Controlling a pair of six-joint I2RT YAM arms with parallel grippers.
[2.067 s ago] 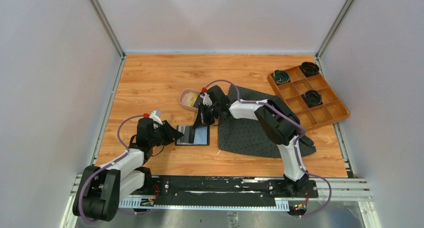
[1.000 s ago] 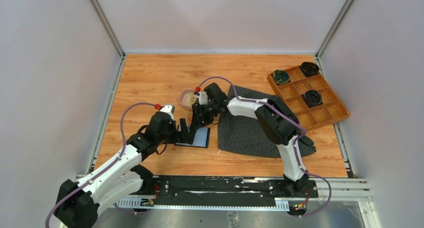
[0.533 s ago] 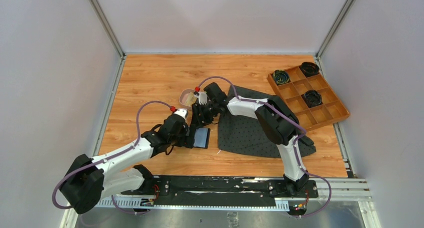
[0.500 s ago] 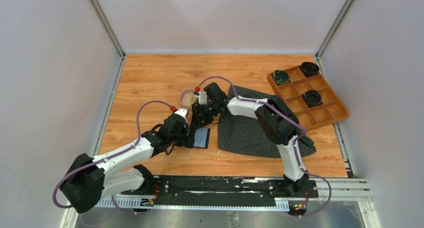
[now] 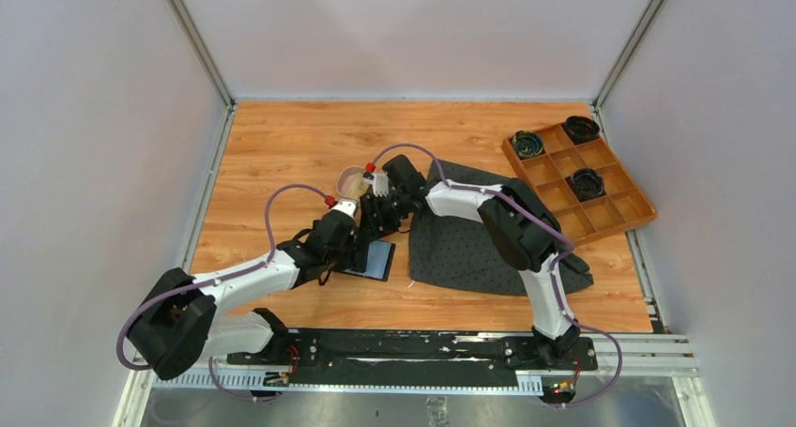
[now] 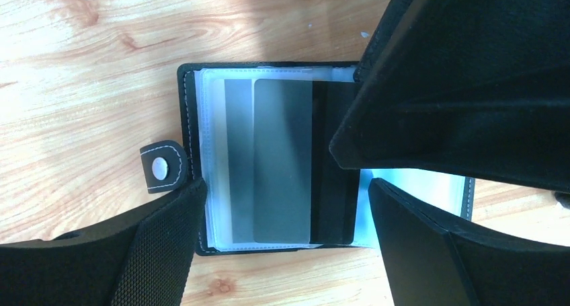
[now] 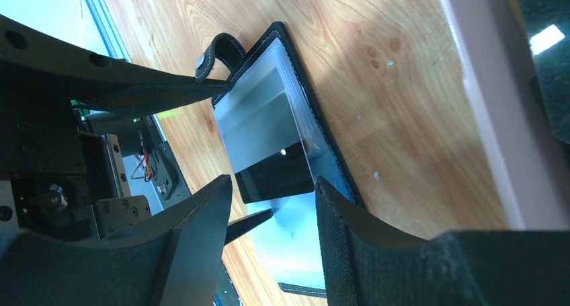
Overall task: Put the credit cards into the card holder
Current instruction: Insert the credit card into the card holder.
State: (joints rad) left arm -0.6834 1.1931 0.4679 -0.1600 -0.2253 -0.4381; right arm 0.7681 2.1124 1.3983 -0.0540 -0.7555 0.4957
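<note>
The card holder (image 5: pixel 380 260) lies open on the wooden table, its clear sleeves (image 6: pixel 214 151) facing up and its snap tab (image 6: pixel 161 168) sticking out to one side. A pale grey credit card (image 6: pixel 282 158) lies flat on the sleeves, dark along the edge nearest my right gripper (image 7: pixel 273 179). My left gripper (image 6: pixel 286 181) hangs open over the holder with a finger on each side of the card. The right gripper (image 5: pixel 380 228) hovers at the holder's far edge, jaws partly apart, with nothing held between them. The card (image 7: pixel 262 134) shows beyond its fingers.
A pinkish tray (image 5: pixel 350 176) stands just behind the right gripper, partly hidden by it, and its rim (image 7: pixel 484 118) runs close by. A dark cloth (image 5: pixel 488 239) lies to the right. An orange-brown compartmented box (image 5: pixel 615 206) sits at the far right.
My left gripper has moved only a little, turning and opening over the card holder. The right gripper has hardly moved.
</note>
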